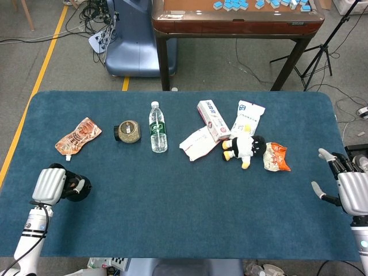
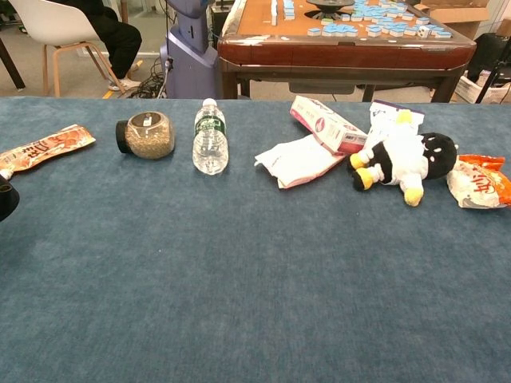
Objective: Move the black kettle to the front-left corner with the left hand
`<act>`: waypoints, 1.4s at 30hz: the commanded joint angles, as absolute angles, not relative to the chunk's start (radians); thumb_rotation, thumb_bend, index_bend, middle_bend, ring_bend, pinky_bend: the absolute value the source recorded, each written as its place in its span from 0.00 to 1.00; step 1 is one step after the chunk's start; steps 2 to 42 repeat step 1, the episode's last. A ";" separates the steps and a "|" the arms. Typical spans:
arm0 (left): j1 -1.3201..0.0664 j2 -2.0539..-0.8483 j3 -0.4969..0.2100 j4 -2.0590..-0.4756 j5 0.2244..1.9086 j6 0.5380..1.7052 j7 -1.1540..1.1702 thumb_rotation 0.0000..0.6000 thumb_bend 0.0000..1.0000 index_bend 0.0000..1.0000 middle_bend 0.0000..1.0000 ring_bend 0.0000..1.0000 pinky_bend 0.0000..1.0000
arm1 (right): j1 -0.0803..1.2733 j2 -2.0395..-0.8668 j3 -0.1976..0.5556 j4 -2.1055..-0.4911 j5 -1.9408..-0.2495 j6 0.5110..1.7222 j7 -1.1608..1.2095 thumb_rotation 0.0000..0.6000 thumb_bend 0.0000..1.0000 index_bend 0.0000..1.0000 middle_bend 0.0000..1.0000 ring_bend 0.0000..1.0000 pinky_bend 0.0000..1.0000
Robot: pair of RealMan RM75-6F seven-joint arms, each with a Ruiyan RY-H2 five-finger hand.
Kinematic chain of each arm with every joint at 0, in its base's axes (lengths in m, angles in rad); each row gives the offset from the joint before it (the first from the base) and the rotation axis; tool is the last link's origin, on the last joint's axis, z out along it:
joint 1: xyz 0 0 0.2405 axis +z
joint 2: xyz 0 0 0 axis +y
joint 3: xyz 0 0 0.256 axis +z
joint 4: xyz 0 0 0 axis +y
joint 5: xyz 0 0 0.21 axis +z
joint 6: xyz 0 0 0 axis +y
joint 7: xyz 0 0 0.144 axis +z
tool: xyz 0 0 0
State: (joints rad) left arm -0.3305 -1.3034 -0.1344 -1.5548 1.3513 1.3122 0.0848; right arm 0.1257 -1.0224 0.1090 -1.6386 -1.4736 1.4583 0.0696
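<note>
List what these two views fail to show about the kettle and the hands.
- Black kettle: head view, left hand covers most of it, so the grip is unclear.
- Chest view: the kettle is cut off by the left edge.
- Right hand: head view only, partly cut off by the right edge.

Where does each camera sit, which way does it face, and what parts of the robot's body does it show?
Head view: sits high above the near edge, looks steeply down on the blue table; shows the left hand gripping the black kettle and the right hand, fingers apart.
Chest view: sits low at the near edge, looks down at a slant across the table toward the room; no hand shows, only an edge of the black kettle.
Shared: water bottle, plush toy, jar.
</note>
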 commanded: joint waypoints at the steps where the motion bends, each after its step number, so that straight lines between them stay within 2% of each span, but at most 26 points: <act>1: -0.330 -1.304 -0.134 -1.555 1.351 1.312 0.085 0.94 0.32 1.00 1.00 0.98 0.34 | 0.125 -1.023 0.109 -1.638 -1.473 1.458 0.070 1.00 0.33 0.13 0.25 0.15 0.25; 42: -0.330 -1.304 -0.134 -1.555 1.351 1.312 0.085 0.94 0.32 1.00 1.00 0.98 0.34 | 0.125 -1.023 0.109 -1.638 -1.473 1.458 0.070 1.00 0.33 0.13 0.25 0.15 0.25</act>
